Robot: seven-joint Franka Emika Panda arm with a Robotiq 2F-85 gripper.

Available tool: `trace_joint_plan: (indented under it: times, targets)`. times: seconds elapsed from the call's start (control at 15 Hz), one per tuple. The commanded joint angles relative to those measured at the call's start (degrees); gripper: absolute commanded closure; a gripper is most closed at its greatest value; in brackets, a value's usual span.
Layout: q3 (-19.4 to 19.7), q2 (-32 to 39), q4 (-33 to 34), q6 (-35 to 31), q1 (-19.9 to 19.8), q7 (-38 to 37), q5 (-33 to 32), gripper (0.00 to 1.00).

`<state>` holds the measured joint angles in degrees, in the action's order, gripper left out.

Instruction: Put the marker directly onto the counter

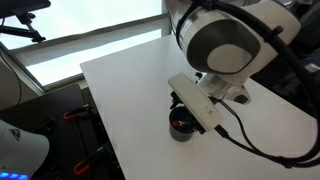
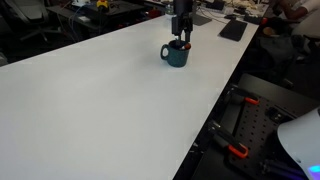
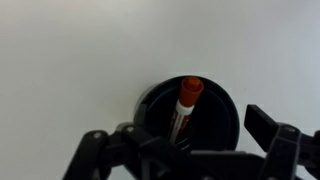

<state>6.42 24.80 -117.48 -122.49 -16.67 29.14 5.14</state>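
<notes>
1. One marker (image 3: 186, 108) is in play (short, with an orange-red cap and a pale barrel), and it stands inside the dark teal cup (image 3: 150, 100), not on the counter (image 3: 80, 50).
2. Seen from the wrist view, the marker leans in the cup with its cap up, resting toward the far rim, and its lower end is sunk in the dark interior.
3. The cup sits upright on the white counter (image 2: 100, 100), toward the far end of the tabletop and nearer its right edge than its left in that exterior view.
4. In both exterior views the cup (image 1: 180, 130) (image 2: 176, 57) is directly beneath the tool; the marker is small there, but its orange-red cap can be made out.
5. The gripper (image 2: 182, 40) hangs at a slight tilt over the mouth of the cup, its tips just above the rim.
6. In the wrist view its two fingers (image 3: 275, 135) are spread wide, one at the left and one at the right of the cup, with the marker between them but apart from both; nothing is pinched.
7. The arm (image 1: 225, 45) fills the right part of an exterior view, its white rounded joint hiding much of the counter (image 1: 120, 90) behind it.
8. A dark flat object (image 2: 232, 30) lies on the far right part of the counter, well apart from the cup.
</notes>
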Motion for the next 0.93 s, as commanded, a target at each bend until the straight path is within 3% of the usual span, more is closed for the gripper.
trace_joint_plan:
  times: [0.0, 0.07, 0.87]
  targets:
    - [-0.9, 1.1, 1.8, 1.8, -1.1, 0.7, 1.0, 0.29]
    - [-1.0, 1.2, 2.0, 1.8, -1.2, 0.7, 1.0, 0.18]
    - [-1.6, 2.7, 3.0, 2.2, -1.4, 0.9, 1.2, 0.29]
